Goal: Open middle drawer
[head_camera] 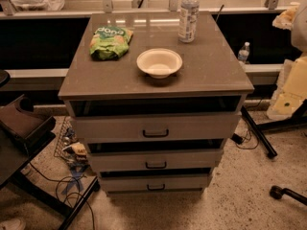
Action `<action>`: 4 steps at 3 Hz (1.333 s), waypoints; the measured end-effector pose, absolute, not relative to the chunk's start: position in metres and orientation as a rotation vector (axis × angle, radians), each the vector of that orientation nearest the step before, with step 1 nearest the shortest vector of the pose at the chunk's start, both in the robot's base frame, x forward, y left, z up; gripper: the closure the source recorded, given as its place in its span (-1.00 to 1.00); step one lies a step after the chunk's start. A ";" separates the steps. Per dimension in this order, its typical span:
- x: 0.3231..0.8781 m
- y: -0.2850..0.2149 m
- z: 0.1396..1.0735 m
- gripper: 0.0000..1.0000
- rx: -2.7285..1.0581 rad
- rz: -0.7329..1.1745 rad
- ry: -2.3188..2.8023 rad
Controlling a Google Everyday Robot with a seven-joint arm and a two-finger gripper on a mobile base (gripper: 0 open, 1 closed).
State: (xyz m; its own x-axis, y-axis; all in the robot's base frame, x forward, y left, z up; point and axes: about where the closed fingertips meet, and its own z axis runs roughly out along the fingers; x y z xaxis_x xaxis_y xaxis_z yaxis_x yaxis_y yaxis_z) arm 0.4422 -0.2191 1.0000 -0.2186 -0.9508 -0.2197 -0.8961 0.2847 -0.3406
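Note:
A grey cabinet (156, 78) with three stacked drawers stands in the middle of the camera view. The middle drawer (192, 159) has a flat grey front and a small black bar handle (156, 165). Its front sits in line with the other two, with a dark gap above it. The taller top drawer (201, 127) is above it and the narrow bottom drawer (187, 182) below. My gripper is partly in view; only cream parts of it show at the right edge, well away from the handles.
On the cabinet top are a white bowl (159, 63), a green snack bag (110, 41) and a water bottle (188, 14). A dark chair (21, 128) and floor cables (72, 166) are at the left. A black stand leg (259, 133) is at the right.

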 end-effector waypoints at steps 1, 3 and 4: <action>0.438 -0.219 0.969 -1.00 -1.678 -0.135 2.123; 0.443 -0.217 0.851 -1.00 -1.666 0.031 1.909; 0.458 -0.208 0.805 -1.00 -1.649 0.016 1.834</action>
State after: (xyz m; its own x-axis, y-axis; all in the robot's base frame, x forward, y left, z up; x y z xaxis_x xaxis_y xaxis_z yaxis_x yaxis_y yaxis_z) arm 0.4585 -0.2082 0.8052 0.0153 -0.8812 -0.4725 -0.8895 0.2038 -0.4089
